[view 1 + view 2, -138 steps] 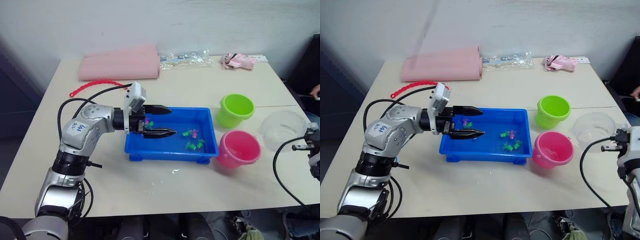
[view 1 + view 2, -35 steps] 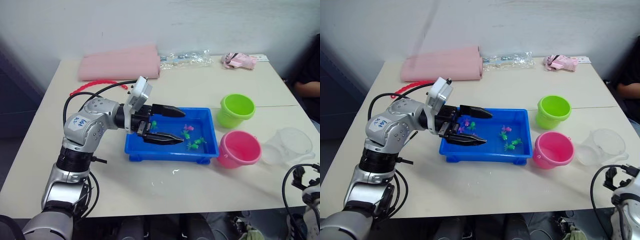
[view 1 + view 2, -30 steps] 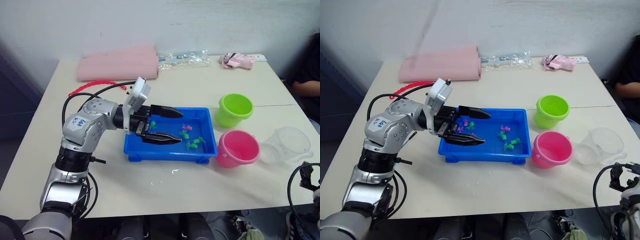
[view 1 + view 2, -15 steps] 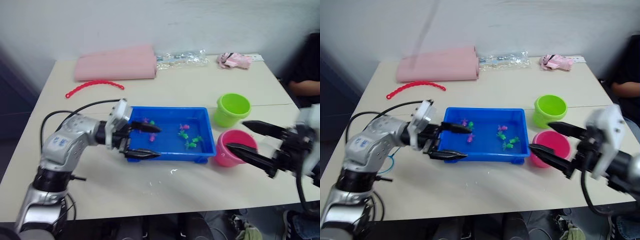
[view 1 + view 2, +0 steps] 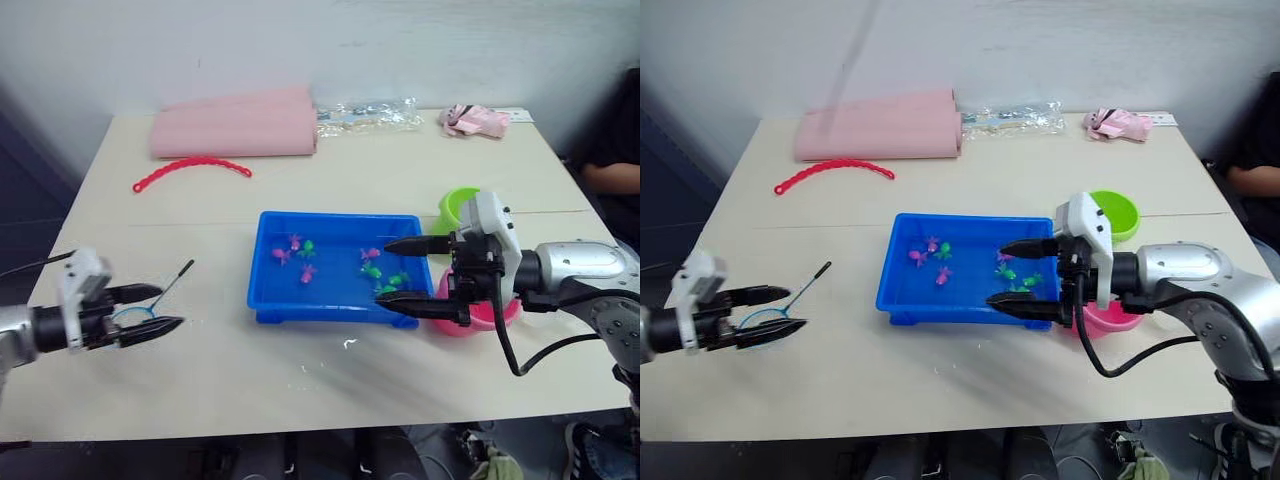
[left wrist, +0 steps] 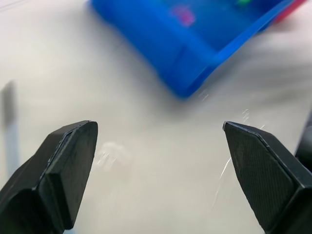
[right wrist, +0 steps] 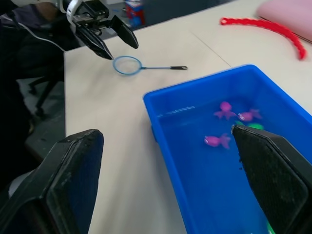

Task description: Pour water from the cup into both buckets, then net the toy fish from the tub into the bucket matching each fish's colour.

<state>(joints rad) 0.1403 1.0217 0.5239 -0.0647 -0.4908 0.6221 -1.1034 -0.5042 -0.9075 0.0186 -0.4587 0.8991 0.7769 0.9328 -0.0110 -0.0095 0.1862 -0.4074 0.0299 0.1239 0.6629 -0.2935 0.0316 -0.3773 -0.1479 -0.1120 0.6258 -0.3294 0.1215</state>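
Left of the blue tub [image 5: 335, 312], the net [image 5: 773, 314] lay flat on the table [image 5: 300, 370], its hoop between the spread fingers of the left gripper [image 5: 146, 310]. Over the tub's right end, beside the pink bucket [image 5: 505, 312], the right gripper [image 5: 402, 272] hung with fingers parted, empty.

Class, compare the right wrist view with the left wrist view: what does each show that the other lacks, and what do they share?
Right wrist view, not the left: the whole net lying on the table, the left gripper open by its hoop, and the red beaded strip. Left wrist view, not the right: water splashes beside the tub. Both: the blue tub holding pink fish.
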